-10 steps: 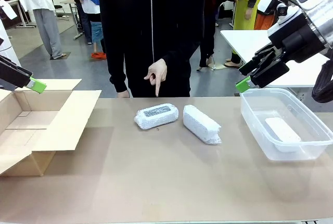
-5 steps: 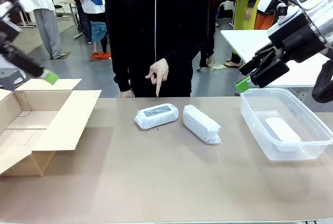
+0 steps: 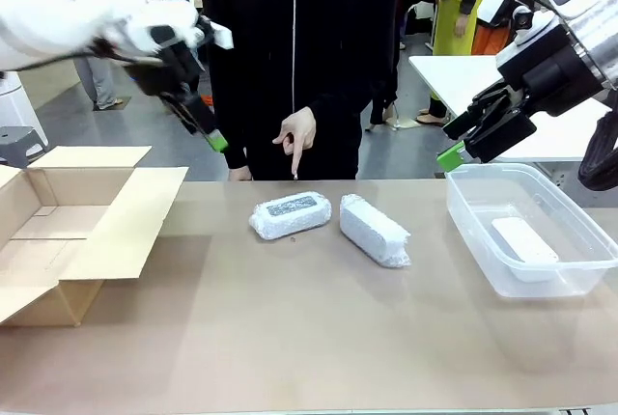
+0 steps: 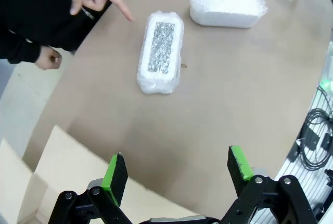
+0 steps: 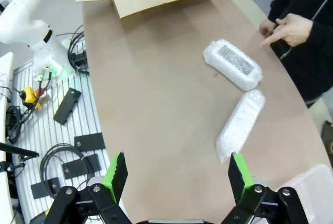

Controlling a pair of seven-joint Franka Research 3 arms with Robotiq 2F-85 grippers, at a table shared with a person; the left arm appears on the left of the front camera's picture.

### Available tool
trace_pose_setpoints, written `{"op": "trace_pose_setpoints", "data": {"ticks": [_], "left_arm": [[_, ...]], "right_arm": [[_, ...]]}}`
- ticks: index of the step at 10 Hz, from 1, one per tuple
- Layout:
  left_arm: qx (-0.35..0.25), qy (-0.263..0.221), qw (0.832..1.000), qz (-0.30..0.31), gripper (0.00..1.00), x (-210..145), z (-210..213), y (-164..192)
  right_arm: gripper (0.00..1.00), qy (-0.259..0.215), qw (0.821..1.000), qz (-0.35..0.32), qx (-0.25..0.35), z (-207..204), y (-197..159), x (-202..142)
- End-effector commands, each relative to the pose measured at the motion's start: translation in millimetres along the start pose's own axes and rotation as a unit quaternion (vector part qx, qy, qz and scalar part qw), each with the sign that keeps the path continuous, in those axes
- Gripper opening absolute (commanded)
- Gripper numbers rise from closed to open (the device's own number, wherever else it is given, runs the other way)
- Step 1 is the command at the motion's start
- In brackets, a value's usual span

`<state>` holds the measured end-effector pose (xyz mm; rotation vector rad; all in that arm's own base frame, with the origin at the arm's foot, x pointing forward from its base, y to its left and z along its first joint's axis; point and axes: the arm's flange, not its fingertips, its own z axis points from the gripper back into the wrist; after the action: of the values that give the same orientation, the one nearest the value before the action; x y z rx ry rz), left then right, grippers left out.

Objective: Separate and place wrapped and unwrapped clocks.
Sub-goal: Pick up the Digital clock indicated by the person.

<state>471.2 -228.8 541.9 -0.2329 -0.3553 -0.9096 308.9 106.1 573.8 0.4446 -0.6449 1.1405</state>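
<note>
The left tool (image 3: 210, 133), jaws spread and empty, hangs in the upper left of the front view, up and right of the open brown cardboard box (image 3: 92, 227) and close to the person's pointing hand (image 3: 294, 137). Below that finger, mid-frame on the surface (image 3: 290, 338), lies the lumpy bubble-wrapped bundle with a dark face (image 3: 290, 215). A second whitish wrapped bundle (image 3: 375, 230) sits just right of it. Descending here risks striking the hand, and the squashy wrap may slip from the pads or nudge its neighbour. At right, the smooth white rectangular block (image 3: 522, 241) rests in the clear plastic tub (image 3: 483, 176), with the right tool (image 3: 462, 148) released above.
</note>
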Motion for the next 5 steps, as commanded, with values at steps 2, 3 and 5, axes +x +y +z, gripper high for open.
{"op": "trace_pose_setpoints", "data": {"ticks": [2,3,5], "left_arm": [[0.0,-0.004,1.0,-0.024,1.0,13.2,-26.2,-0.9],[-0.006,-0.015,0.999,-0.038,1.0,12.6,-30.5,-0.8],[-0.003,0.017,1.0,-0.009,1.0,15.1,-38.3,-1.9]], "right_arm": [[1.0,-0.009,1.0,0.002,0.011,-0.5,-1.0,-0.4],[1.0,-0.009,1.0,0.002,0.011,-0.5,-1.0,-0.4],[1.0,-0.009,1.0,0.002,0.011,-0.5,-1.0,-0.4]]}}
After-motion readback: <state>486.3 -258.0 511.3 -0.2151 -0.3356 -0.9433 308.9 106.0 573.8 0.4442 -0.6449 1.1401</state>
